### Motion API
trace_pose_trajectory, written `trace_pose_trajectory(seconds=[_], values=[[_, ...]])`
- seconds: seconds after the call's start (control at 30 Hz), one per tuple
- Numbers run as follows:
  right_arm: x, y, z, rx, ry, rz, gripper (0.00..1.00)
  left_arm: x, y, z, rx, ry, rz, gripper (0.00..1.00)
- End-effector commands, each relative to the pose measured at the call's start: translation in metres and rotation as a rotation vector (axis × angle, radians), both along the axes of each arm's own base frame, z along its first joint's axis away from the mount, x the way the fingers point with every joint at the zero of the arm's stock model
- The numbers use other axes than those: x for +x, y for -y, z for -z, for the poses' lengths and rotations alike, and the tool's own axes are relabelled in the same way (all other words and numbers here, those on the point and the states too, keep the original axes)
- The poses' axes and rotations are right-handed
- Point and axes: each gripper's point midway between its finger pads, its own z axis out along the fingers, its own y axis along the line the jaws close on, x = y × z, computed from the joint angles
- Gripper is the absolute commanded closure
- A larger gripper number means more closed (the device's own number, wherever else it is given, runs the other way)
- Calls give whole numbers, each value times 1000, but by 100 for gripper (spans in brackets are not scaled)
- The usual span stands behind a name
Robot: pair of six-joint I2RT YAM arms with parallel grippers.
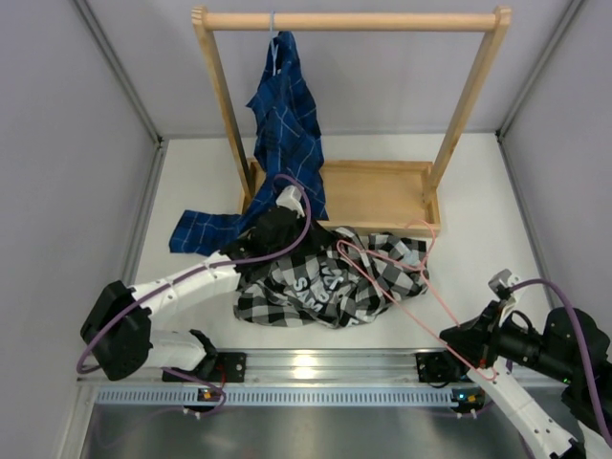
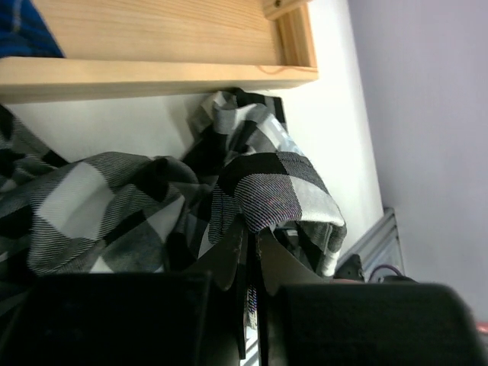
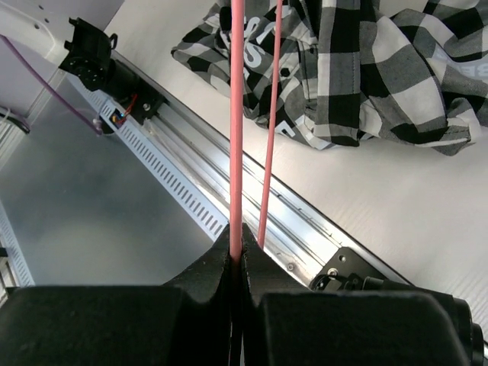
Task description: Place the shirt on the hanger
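My left claw (image 2: 250,252) is clenched on a raised fold of the shirt (image 1: 325,277), the checked cloth peaking right at my fingertips. My right claw (image 3: 238,255) is clamped on one thin wire of the hanger (image 3: 236,114), with a second wire running just beside it, outside the grip.

The shirt lies crumpled in the middle of the worktop (image 1: 478,249), at 6 o'clock from the wooden tray (image 1: 373,196) at the foot of the rack (image 1: 354,21), touching or nearly touching the tray's front edge. Its pale lettering faces up on the part nearest my bases. The hanger lies across the shirt's 3 o'clock side and slants off toward 4 o'clock, where my right claw has it. A blue shirt (image 1: 287,124) hangs from the rail at 12 o'clock and trails down past the tray; that one is not mine to handle.

I judge the shirt light, soft and floppy. It will sag and bunch wherever I lift it, and a single fold can slide out of a pinch. The neck opening or a shoulder seam would be the better hold, but I cannot tell from here where the collar sits in the heap.

The hanger is stiff but thin and springy, so it may twist in my grip. A hold near a corner should steady it while a shoulder goes on.
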Motion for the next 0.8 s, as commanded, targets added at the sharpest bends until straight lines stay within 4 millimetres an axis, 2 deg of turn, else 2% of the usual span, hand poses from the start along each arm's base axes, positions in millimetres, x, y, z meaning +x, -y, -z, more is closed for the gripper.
trace_pose_trajectory(seconds=[0.0,0.1,0.2,0.37,0.57,0.7,0.77], values=[[8,3,4,-13,-18,54,100,-8,16,-36,-151,66,87,100],[16,6,-1,-9,3,100,100,-13,14,-43,-174,75,97,100],[22,0,-11,21,24,93,100,-18,10,-48,-181,91,103,100],[30,-14,-3,22,-14,47,100,-29,10,-60,-193,131,155,100],[30,-22,-6,22,-7,-5,100,-41,12,-73,-187,189,214,100],[25,-16,-11,-3,4,0,100,-41,3,-64,-99,185,162,100],[20,-10,-13,-21,13,8,100,-33,-6,-61,-65,185,96,100]])
